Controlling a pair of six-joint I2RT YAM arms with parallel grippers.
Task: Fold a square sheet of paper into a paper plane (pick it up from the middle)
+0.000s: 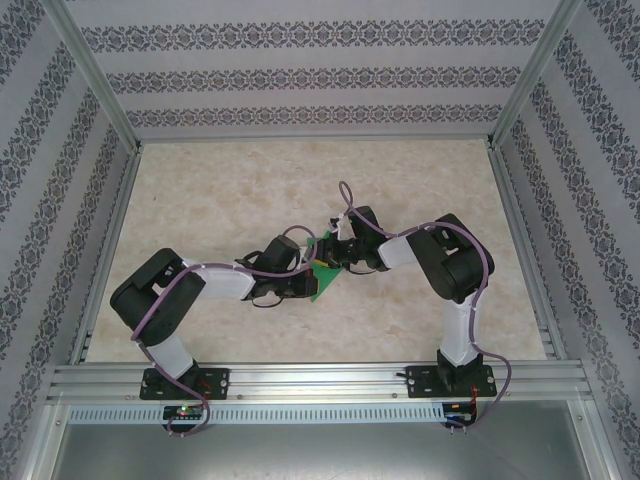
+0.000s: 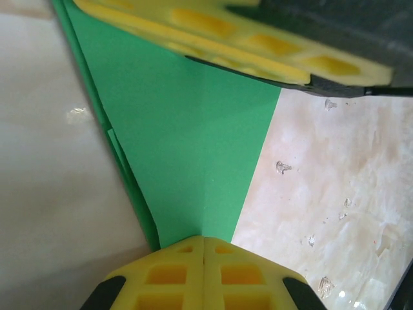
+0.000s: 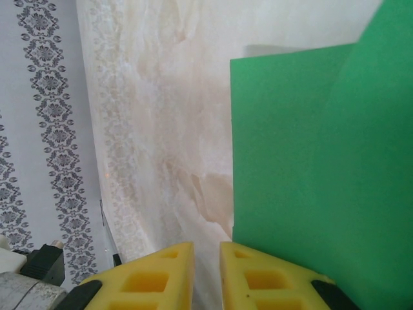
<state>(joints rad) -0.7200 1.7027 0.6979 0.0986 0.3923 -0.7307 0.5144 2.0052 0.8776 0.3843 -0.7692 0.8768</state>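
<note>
- Tabletop (image 1: 250,190) in a pale marble pattern; an aluminium rail (image 1: 320,378) along the near edge carries both arm bases.
- Left gripper (image 1: 298,280) at mid-table. In its wrist view the yellow pads (image 2: 174,271) meet flat on the lower tip of the sheet of paper (image 2: 193,148), jaws pinched on it.
- Sheet (image 1: 325,280) is bright green and partly folded, with a layered edge down one side and a faint crease rising from the pinch. It sits between the two grippers; cannot tell whether it rests on the table or hangs lifted.
- Right gripper (image 1: 343,252) is just beyond. Jaws narrow, a slit of table between them and nothing in it. The paper's edge meets one finger (image 3: 271,278).
- Judgement: a fold is being pressed. Left should anchor firmly while right presses flat and light along the crease line. That keeps the edges matched and the thin paper from skewing or tearing.
- Patterned wallpaper walls (image 1: 300,60) close the far side.
</note>
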